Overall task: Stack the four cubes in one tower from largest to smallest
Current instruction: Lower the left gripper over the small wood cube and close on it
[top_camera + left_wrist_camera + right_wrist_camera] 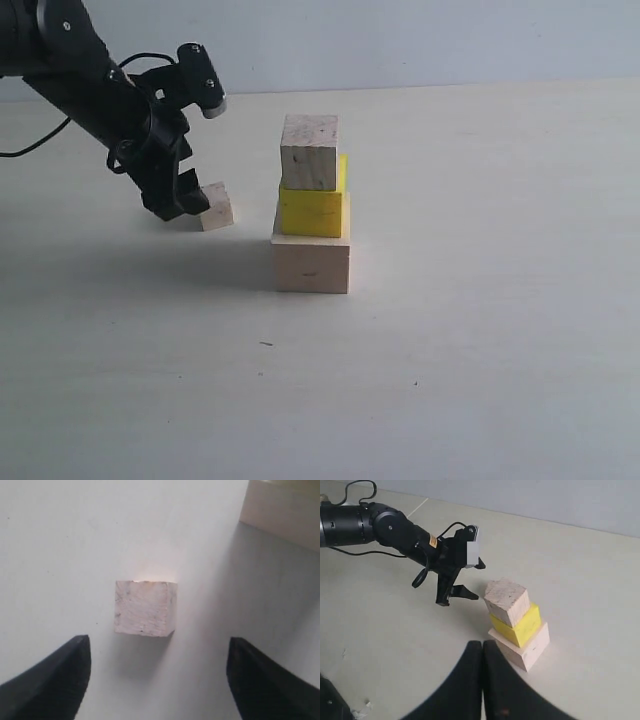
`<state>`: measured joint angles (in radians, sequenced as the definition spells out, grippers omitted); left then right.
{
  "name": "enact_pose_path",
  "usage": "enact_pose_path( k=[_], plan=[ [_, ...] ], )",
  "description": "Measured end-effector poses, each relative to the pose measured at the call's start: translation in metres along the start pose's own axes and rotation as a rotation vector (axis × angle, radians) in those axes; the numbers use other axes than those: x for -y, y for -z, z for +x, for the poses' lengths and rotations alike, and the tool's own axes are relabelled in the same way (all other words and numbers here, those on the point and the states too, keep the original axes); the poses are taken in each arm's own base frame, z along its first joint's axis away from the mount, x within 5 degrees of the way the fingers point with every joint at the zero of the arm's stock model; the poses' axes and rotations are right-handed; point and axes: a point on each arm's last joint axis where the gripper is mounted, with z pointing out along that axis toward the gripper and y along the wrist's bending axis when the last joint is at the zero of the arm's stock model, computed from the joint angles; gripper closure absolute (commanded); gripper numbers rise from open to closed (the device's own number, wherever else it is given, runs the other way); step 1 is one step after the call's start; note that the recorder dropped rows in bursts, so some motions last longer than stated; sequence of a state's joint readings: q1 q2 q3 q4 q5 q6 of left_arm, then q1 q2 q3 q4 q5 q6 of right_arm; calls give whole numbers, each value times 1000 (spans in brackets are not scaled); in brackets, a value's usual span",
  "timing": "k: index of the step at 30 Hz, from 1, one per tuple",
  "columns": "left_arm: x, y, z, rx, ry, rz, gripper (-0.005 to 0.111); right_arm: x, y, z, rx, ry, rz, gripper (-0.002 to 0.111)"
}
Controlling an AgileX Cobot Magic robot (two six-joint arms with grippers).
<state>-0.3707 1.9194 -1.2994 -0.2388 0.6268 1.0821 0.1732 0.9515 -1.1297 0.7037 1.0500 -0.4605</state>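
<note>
A stack stands mid-table: a large pale wood cube (311,264) at the bottom, a yellow cube (311,211) on it, and a small pale wood cube (309,152) on top, turned slightly. The other small pale cube (217,207) lies on the table left of the stack. My left gripper (182,205) is low beside it, open; in the left wrist view the cube (145,608) lies just ahead of the gripper (159,647), between the lines of its spread fingers (50,680). My right gripper (482,647) is shut on nothing, held back high above the table, well away from the stack (520,625).
The pale table (480,380) runs to a light wall at the back. The black left arm (90,90) with its cable reaches in from the upper left. A corner of the large base cube (285,510) shows in the left wrist view.
</note>
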Motion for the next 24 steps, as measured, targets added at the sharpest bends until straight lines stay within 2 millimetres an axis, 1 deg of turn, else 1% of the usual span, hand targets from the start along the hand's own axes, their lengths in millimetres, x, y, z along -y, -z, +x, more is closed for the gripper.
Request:
enact_pose_path(
  k=[2, 6, 11, 19, 24],
  plan=[
    [-1, -2, 0, 6, -33, -11, 40, 0, 0, 0, 0, 0, 0, 108],
    [0, -15, 3, -8, -86, 3, 47, -4, -2, 1, -13, 18, -20, 108],
    [2, -28, 7, -27, -128, 31, 47, -11, -5, 4, -47, 71, -32, 108],
    [0, -32, 7, -17, -144, 3, 47, -9, -5, 5, -62, 85, -4, 108],
    [0, -43, 10, -27, -143, 11, 47, -8, -5, 6, -64, 86, 1, 108]
  ],
)
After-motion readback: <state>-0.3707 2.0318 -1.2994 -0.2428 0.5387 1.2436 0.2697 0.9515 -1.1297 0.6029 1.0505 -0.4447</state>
